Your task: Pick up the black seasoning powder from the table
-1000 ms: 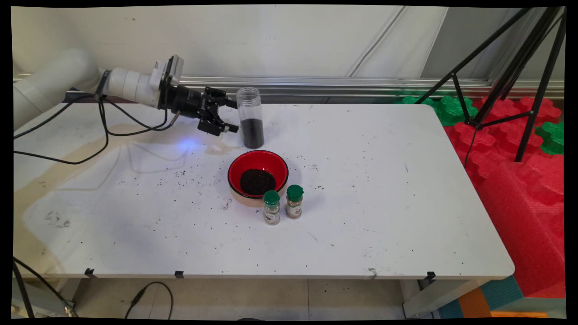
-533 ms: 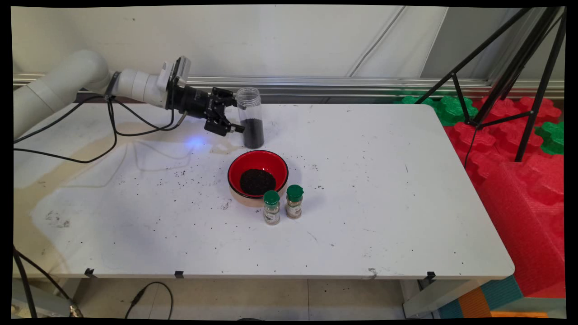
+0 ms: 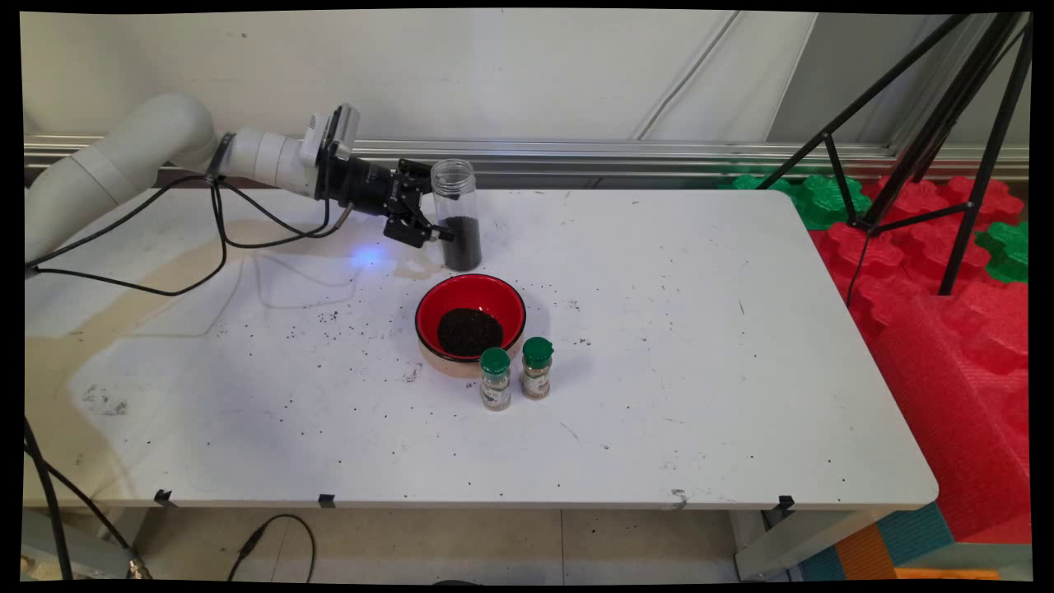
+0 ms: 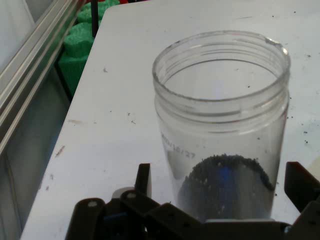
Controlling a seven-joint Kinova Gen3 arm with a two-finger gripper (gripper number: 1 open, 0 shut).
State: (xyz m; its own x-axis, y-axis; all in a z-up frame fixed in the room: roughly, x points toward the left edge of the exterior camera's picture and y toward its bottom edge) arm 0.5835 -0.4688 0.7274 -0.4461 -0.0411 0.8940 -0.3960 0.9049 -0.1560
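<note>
The table (image 3: 675, 346) is white and speckled with dark grains, most of them to the left of the bowl (image 3: 470, 323), which serves here as the landmark. The arm (image 3: 148, 152) comes in from the upper left, well behind and left of the bowl, with black cables (image 3: 206, 239) hanging off it. The bowl is red inside and holds a round patch of dark grains. Just behind it stands the jar (image 3: 457, 216) — clear, upright, lidless, with a dark layer of grains filling its lower part; the hand view shows its open mouth and empty upper half (image 4: 222, 107). The gripper (image 3: 435, 216) is at the jar, behind and a little left of the bowl, its jaws spread with one finger on each side of the jar's lower body, as the hand view shows (image 4: 220, 192). The fingers (image 4: 300, 185) look apart from the glass rather than pressed on it — though contact cannot be ruled out from these views. As a judgement: the jar is bracketed but not yet gripped and stands on the table; grains already lie in the bowl, and more remain in the jar. Touching or nearly touching the bowl's front rim stand two small shakers (image 3: 515, 377) with green caps, side by side, well clear of the gripper.
</note>
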